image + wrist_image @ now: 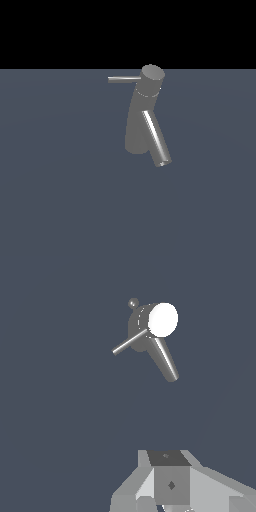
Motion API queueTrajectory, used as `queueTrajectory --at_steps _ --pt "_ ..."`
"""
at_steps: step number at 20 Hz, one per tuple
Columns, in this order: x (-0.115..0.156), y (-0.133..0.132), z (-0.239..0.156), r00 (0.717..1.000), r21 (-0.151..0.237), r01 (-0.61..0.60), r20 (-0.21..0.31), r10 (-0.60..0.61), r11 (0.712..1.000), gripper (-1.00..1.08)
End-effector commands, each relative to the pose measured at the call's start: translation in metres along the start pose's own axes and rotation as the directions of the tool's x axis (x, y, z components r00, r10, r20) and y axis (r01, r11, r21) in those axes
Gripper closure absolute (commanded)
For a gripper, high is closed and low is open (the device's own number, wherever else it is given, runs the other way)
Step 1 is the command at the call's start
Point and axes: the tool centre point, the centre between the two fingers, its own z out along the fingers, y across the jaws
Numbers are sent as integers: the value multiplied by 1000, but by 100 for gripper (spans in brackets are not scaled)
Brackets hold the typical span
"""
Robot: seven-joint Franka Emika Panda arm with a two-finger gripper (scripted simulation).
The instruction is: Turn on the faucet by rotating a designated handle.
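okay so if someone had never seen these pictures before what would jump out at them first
The grey faucet stands out first, leaning alone near the middle of the exterior view on a flat blue-grey floor. Its thin handle juts from the top cap toward the exterior view's left, while the shiny spout slants downward. In the wrist view the cap glares bright white, and the hand shows only partly at the picture's edge, well apart from the faucet.

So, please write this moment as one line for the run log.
grey metallic leaning faucet untouched | thin straight grey rod handle points to exterior view's left | white robot gripper far from handle, jaw state unclear
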Motion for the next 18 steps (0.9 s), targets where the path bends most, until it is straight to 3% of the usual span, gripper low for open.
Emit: queueTrajectory --at_steps 1,9,18 --pt "5 -5 12 998 25 -63 -18 63 998 108" --pt "26 -19 48 967 106 -240 -64 247 965 108" --pt "52 -32 82 898 195 -407 -95 430 893 108"
